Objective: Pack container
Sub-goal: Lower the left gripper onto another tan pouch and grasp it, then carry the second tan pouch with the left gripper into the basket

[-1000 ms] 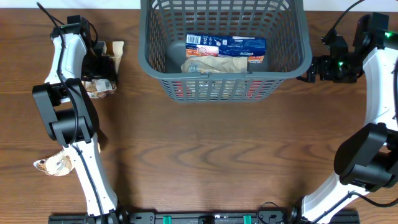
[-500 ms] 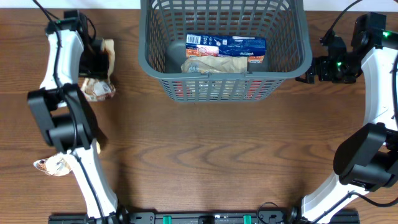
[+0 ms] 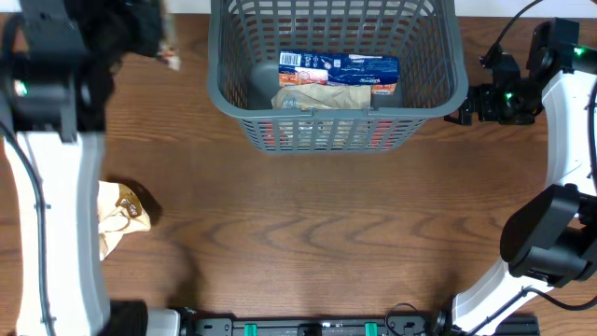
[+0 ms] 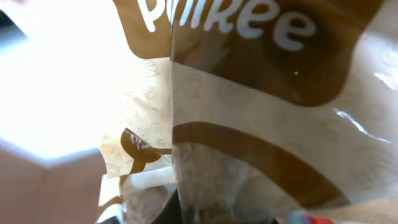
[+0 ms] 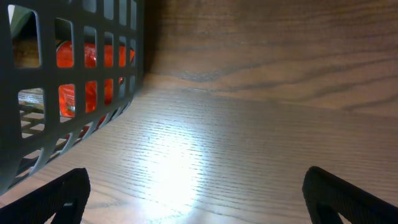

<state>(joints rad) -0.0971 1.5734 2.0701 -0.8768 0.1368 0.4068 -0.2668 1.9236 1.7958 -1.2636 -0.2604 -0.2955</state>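
The container, a large dark grey slotted basket, stands at the back middle of the table. In it lie a blue-and-white packet, a beige bag and red items at the bottom. My left gripper is raised high at the back left, left of the container, and is shut on a brown-and-cream snack bag. That bag fills the left wrist view and hides the fingers. My right gripper stands open and holds nothing, low over the table just right of the container.
A second crumpled snack bag lies on the wooden table at the left, beside the raised left arm. The right arm runs along the right edge.
The left gripper has shut on the snack bag and lifted it off the table toward the camera. The right arm has not moved.
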